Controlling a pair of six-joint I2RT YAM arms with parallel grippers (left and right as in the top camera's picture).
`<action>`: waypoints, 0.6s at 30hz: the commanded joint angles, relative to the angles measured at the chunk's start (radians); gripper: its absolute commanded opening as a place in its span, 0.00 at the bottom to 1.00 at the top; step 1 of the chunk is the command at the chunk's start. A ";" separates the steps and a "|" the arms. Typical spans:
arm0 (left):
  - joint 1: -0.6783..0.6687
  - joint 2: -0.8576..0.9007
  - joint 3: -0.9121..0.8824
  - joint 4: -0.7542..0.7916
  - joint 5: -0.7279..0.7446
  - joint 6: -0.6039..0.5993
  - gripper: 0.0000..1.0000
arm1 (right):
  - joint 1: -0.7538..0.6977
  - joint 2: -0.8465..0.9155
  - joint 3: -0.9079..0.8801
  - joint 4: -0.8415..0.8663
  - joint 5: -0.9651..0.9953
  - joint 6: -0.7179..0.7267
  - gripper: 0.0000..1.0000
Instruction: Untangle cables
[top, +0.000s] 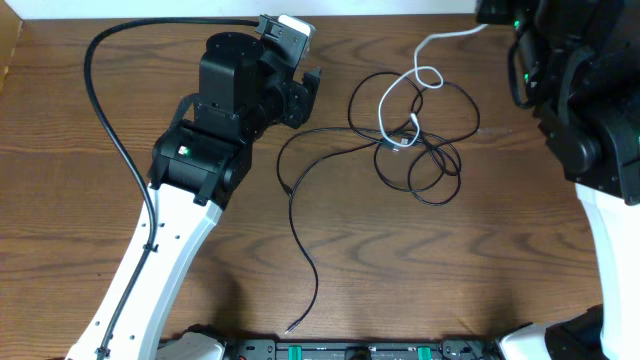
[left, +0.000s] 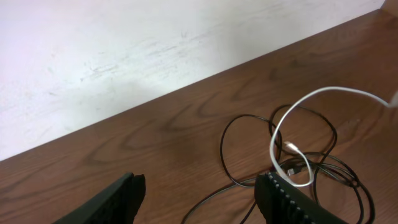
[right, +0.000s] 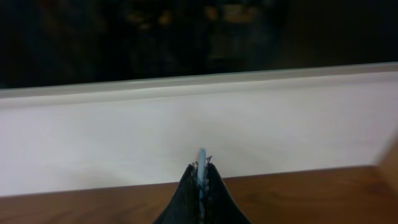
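Nearest the left wrist camera, the left gripper (left: 202, 200) is hanging with its two black fingers (left: 118, 200) spread wide and nothing between them. Beyond them, on the wooden table (left: 174, 124), the white cable (left: 275, 134) is arching up and off to the right over loops of the black cable (left: 222, 140), with a pale wall (left: 124, 50) behind. The overhead view is showing what that one cuts off: the black cable (top: 291, 200) is lying in a knot of loops at the middle of the table (top: 450, 280), one long tail trailing toward the near edge, while the white cable (top: 450, 34) is rising out of the knot toward the right gripper (top: 490, 22) at the far right corner. Only the right wrist view is showing that gripper's (right: 202, 171) tips closely: they are pressed together on a thin pale strip, apparently the white cable's end.
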 joint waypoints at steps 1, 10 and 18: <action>0.003 -0.014 0.005 0.000 0.014 -0.005 0.61 | -0.041 -0.013 0.020 -0.013 0.130 -0.060 0.01; 0.003 -0.014 0.005 -0.002 0.014 -0.005 0.61 | -0.235 -0.013 0.020 -0.107 0.156 -0.061 0.01; 0.003 -0.012 0.005 -0.003 0.014 -0.005 0.61 | -0.403 -0.010 0.022 -0.193 0.153 -0.091 0.01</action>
